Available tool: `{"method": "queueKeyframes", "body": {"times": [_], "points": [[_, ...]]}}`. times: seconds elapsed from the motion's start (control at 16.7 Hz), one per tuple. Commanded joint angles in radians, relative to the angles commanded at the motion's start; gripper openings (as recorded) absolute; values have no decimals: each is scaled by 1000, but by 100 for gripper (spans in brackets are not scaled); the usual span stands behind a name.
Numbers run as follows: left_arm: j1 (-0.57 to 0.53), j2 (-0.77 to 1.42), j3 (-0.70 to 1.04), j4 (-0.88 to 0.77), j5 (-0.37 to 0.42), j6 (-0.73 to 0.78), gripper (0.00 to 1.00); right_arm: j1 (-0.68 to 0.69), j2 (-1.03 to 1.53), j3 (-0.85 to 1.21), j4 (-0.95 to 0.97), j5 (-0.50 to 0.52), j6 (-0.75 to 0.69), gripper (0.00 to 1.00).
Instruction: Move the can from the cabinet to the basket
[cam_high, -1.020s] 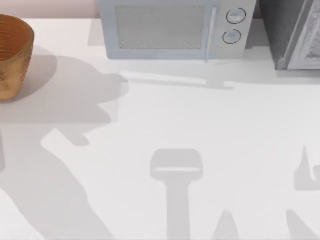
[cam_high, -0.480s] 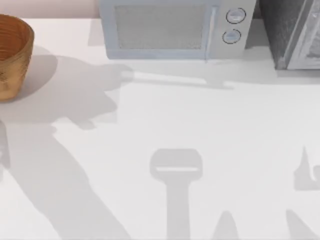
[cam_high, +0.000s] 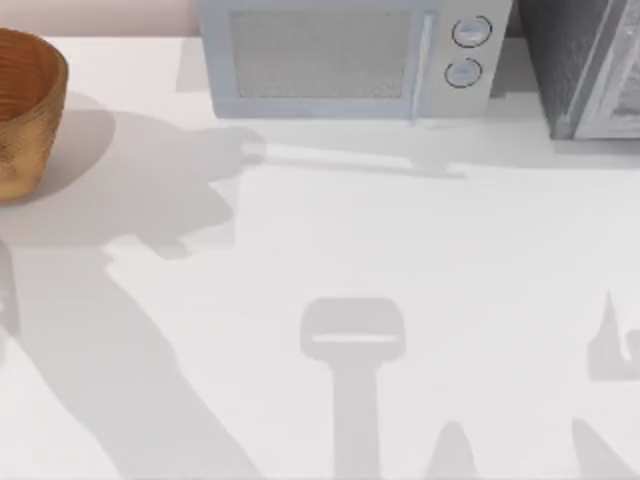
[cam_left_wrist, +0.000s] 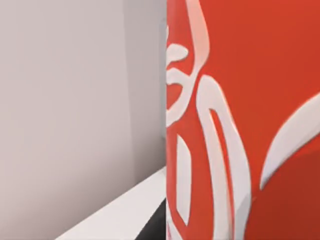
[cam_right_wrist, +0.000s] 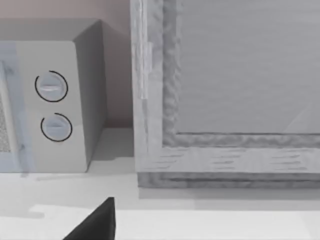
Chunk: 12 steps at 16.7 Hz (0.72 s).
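Note:
The red can (cam_left_wrist: 250, 100) with white script looms very close in the left wrist view, and a dark sliver of my left gripper (cam_left_wrist: 156, 229) sits against its side, shut on it. The can is not on the table in the top view. The orange-brown woven basket (cam_high: 20, 130) stands at the table's far left edge. The cabinet (cam_high: 585, 70) with its dark speckled side stands at the back right. Its pale framed front panel (cam_right_wrist: 225, 75) faces the right wrist camera, with a dark part of my right gripper (cam_right_wrist: 95, 222) low in front of it.
A light grey microwave (cam_high: 340, 60) with two round knobs stands at the back centre, beside the cabinet; its knobs (cam_right_wrist: 50, 105) also face the right wrist camera. Arm shadows lie across the white table (cam_high: 450, 250).
The left arm's shadow on the table's left side has shifted to the right and a little toward the back. Basket, microwave and cabinet have not moved.

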Motion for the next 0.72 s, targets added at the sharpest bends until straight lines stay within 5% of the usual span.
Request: {"method": "queueKeyframes", "body": {"times": [0.48,0.72], "points": [[0,0,0,0,0,0,98,0,0,0,0,0,0,100],[0,0,0,0,0,0,100,0,0,0,0,0,0,100]]}}
